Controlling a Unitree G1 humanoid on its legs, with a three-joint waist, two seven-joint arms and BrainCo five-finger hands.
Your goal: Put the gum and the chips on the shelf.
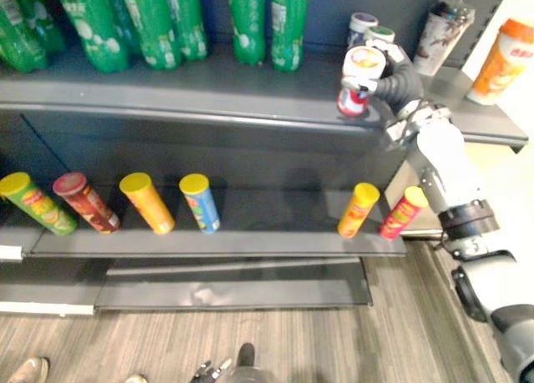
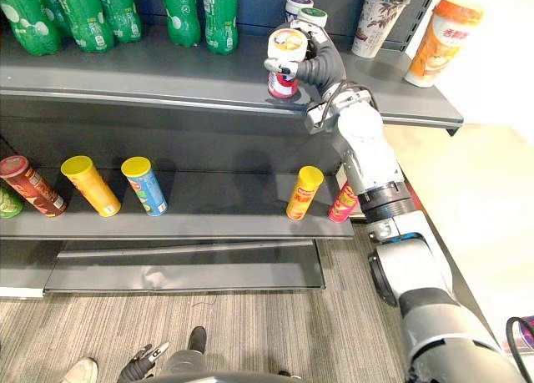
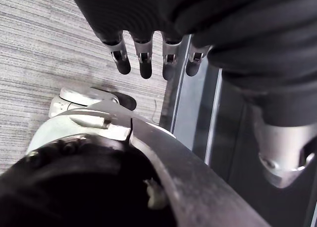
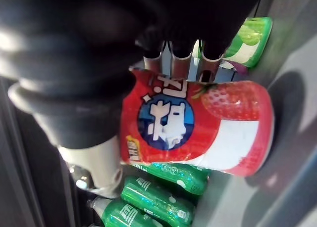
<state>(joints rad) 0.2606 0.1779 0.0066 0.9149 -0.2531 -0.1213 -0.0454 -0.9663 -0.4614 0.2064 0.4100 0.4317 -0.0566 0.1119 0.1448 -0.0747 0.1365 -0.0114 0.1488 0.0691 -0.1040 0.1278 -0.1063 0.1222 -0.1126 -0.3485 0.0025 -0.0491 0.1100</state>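
gum (image 4: 198,123) is at the top shelf (image 1: 209,99), right hand (image 2: 321,66) wrapped round it, not released; left hand (image 3: 143,64) loose, empty; chips (image 1: 359,209) line the lower shelf (image 1: 267,212).

Gum canister (image 4: 198,123), upper shelf (image 1: 209,95), right: red label with white characters on a blue round badge; characters not legible. Green bottles (image 1: 158,20), chip cans (image 1: 198,204) and cups (image 1: 501,62) carry printed labels; none can be read.

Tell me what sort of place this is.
Likely a shop aisle or a mock one: grey shelves hold rows of green bottles, chip tubes and drink cups, and the right hand holds a gum can.
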